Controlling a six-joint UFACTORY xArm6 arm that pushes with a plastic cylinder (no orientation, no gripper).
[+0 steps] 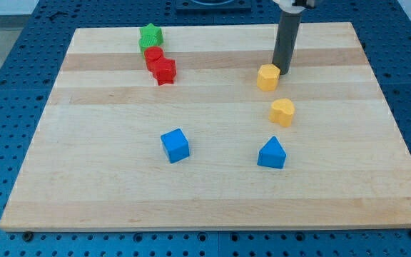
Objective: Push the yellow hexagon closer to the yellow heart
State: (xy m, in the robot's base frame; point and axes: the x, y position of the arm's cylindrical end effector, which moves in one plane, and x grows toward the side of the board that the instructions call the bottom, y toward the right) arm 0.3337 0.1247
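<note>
The yellow hexagon (267, 77) lies on the wooden board, right of centre near the view's top. The yellow heart (282, 112) lies just below it, slightly to the right, with a small gap between them. My tip (283, 71) stands at the hexagon's upper right edge, touching or almost touching it. The rod rises from there out of the view's top.
A green star (150, 35), a red cylinder-like block (153, 58) and a red star (165, 71) cluster at the upper left. A blue cube (175, 145) sits left of centre. A blue triangle (272, 153) lies below the heart. The board (377, 178) rests on a blue perforated table.
</note>
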